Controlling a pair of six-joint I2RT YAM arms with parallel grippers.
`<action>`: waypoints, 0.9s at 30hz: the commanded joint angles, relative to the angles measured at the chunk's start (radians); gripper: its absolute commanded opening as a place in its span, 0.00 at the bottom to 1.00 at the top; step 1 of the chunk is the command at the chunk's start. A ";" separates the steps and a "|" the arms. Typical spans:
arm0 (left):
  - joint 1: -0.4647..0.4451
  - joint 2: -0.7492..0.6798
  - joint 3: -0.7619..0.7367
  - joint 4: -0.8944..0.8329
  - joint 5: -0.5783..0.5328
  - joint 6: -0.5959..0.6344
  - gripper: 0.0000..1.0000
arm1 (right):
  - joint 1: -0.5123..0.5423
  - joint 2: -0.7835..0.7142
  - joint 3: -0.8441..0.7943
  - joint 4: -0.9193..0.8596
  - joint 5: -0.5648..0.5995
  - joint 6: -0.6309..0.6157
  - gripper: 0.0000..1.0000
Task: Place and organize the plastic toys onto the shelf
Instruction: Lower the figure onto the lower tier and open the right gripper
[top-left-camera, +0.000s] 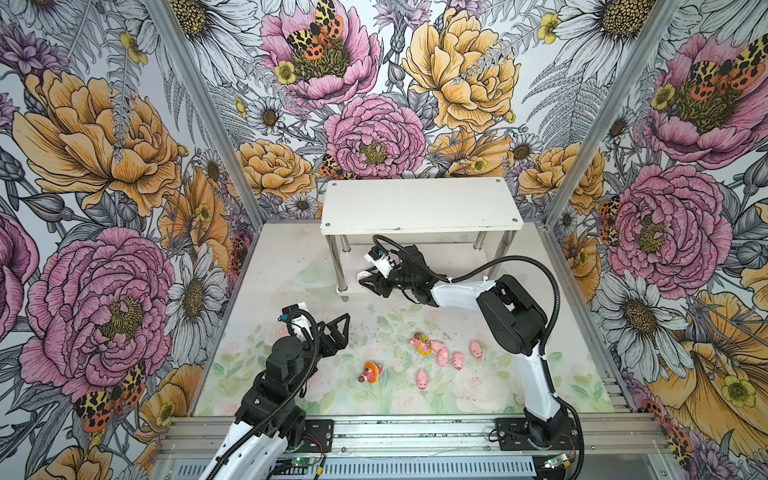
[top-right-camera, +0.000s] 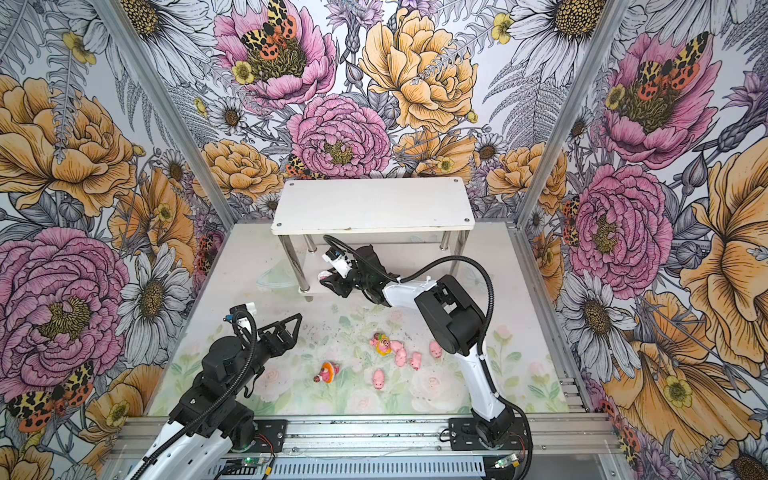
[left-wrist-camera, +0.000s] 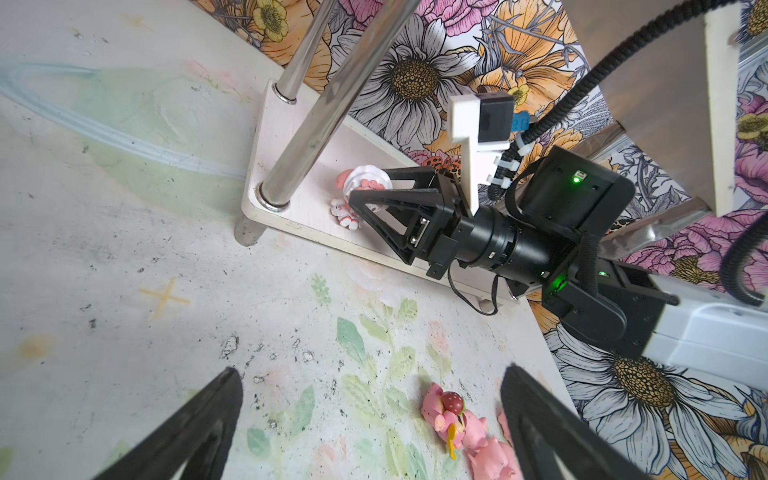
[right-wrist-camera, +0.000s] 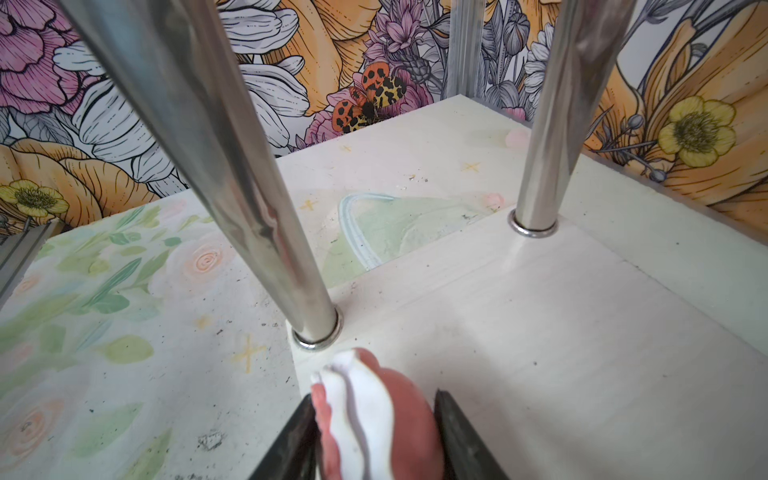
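The white two-tier shelf (top-left-camera: 419, 203) (top-right-camera: 374, 203) stands at the back. My right gripper (top-left-camera: 363, 279) (right-wrist-camera: 374, 397) reaches to the left end of its lower board (left-wrist-camera: 299, 208) (right-wrist-camera: 540, 332), beside a metal leg. Its fingers lie against both sides of the white-rimmed toy (top-left-camera: 364, 274) (left-wrist-camera: 365, 185) (right-wrist-camera: 349, 399), whose feet rest on that board. An orange-rimmed toy (top-left-camera: 371, 371) (top-right-camera: 326, 371), a yellow-rimmed toy (top-left-camera: 424, 344) (left-wrist-camera: 446, 411) and several pink pigs (top-left-camera: 442, 357) (top-right-camera: 401, 357) lie on the mat. My left gripper (top-left-camera: 343, 322) (left-wrist-camera: 371, 374) hovers wide open and empty above the mat, left of the toys.
The shelf's shiny front left leg (right-wrist-camera: 257, 208) stands right next to the held toy. The top board is bare. Flowered walls close in three sides, and an aluminium rail (top-left-camera: 415, 432) with both arm bases runs along the front.
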 joint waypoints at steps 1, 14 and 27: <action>0.011 -0.005 -0.019 0.005 -0.002 -0.004 0.99 | -0.002 0.010 0.032 0.018 -0.003 0.004 0.57; 0.022 -0.005 -0.018 0.007 0.024 0.000 0.99 | -0.003 -0.026 0.024 -0.032 0.004 -0.011 0.66; 0.029 -0.016 -0.016 -0.002 0.032 -0.005 0.99 | -0.040 -0.059 -0.005 -0.088 -0.016 -0.016 0.67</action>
